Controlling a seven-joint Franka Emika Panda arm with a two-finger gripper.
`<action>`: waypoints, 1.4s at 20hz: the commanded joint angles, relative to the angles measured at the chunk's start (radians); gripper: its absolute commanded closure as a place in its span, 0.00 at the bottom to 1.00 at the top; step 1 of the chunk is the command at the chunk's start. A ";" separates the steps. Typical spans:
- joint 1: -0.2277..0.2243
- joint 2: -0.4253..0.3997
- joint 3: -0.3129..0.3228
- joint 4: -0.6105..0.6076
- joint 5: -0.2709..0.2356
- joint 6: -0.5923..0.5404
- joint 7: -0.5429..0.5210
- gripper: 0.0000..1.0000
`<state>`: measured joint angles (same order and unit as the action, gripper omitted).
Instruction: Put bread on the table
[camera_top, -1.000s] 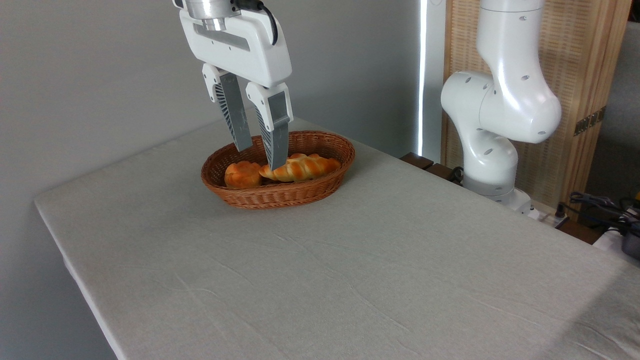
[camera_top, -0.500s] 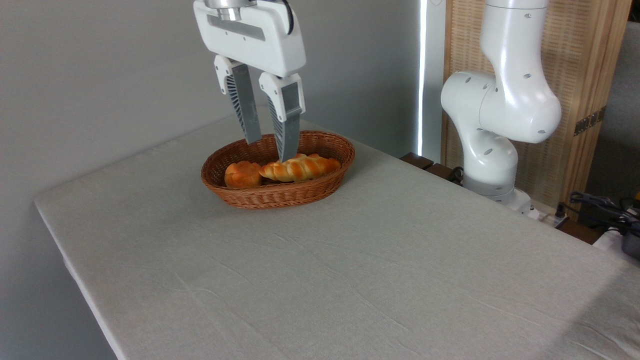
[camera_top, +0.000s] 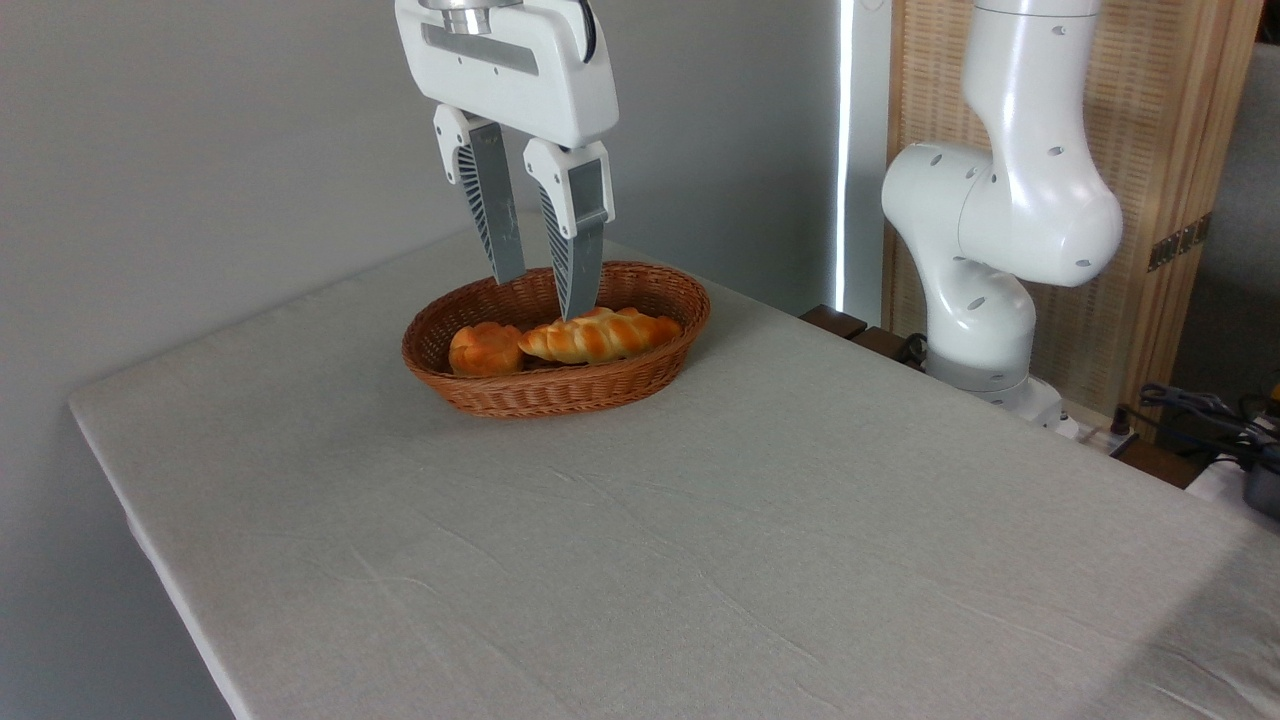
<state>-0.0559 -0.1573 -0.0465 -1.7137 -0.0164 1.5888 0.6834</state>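
Observation:
The bread, a long braided golden-orange loaf, lies inside the brown wicker basket at the far side of the table, which is draped in a pale grey-white cloth. My gripper hangs over the basket, fingers pointing down and open with nothing between them. Its right fingertip ends well above the loaf, and the left one sits over the basket's back half.
A small round bun rests in the basket's left end, touching the loaf. The arm's white base stands beyond the table's right far edge, with cables farther right. A grey wall runs behind.
The gripper has moved right and slightly back over the basket, but only a little. It stays open. Bread and bun have not moved.

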 joint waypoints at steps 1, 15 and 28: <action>-0.005 0.010 0.008 0.020 -0.005 -0.003 0.005 0.00; -0.128 -0.030 -0.004 -0.061 -0.057 -0.032 -0.002 0.00; -0.263 -0.062 -0.006 -0.178 -0.188 0.075 0.007 0.00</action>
<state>-0.2718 -0.2062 -0.0616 -1.8334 -0.1852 1.6123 0.6824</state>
